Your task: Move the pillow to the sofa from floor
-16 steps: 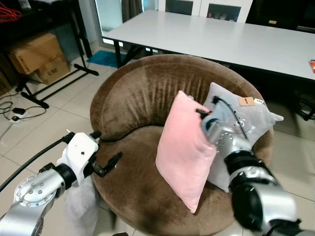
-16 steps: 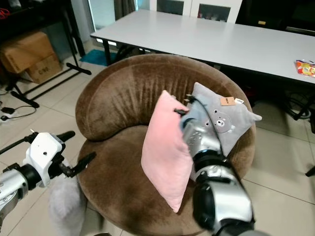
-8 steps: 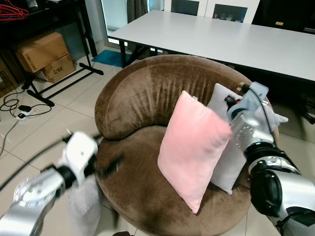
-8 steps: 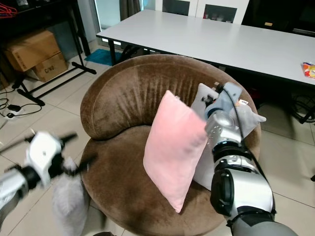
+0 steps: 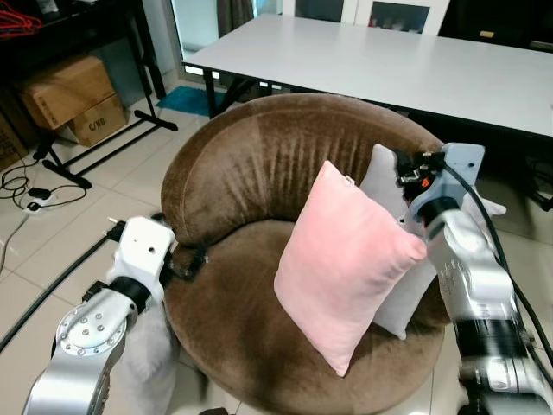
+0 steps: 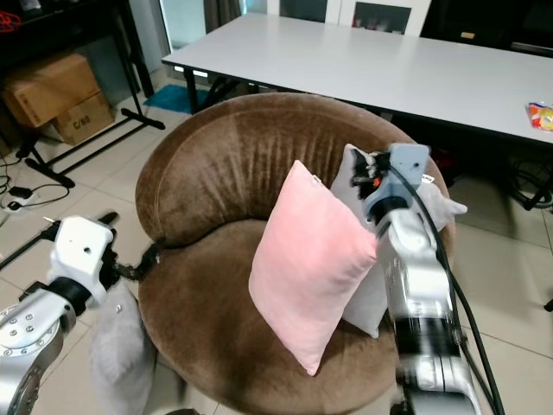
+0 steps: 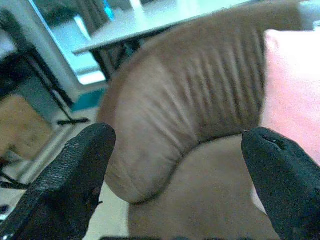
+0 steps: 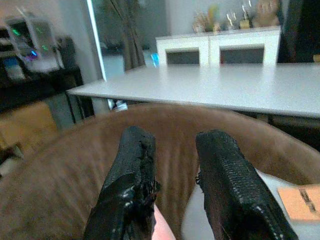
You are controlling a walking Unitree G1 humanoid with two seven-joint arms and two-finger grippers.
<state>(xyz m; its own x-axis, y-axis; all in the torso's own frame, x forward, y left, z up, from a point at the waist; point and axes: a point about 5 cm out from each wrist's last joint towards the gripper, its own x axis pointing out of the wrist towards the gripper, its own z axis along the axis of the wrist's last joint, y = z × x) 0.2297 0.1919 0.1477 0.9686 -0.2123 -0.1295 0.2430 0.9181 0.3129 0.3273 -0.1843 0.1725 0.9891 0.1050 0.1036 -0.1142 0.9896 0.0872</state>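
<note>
A pink pillow stands on edge on the brown sofa, propped against a grey cushion. The right gripper hovers above it, fingers parted and empty; the left gripper, wide open, sits at the sofa's rim. Unsupported, the pillow could topple forward off the seat.

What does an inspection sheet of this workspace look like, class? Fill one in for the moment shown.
Surface: round brown sofa, seat partly bare.
Job's things: pink pillow upright on the seat, leaning against a grey pillow; another grey pillow on the floor beside the sofa.
Clutter: cardboard boxes.
Grippers: left tool open, empty, at the sofa's edge; right tool open, empty, above the pillows.
Cables: black cable along the right arm; cords on the floor.
Surroundings: white table, tiled floor.
</note>
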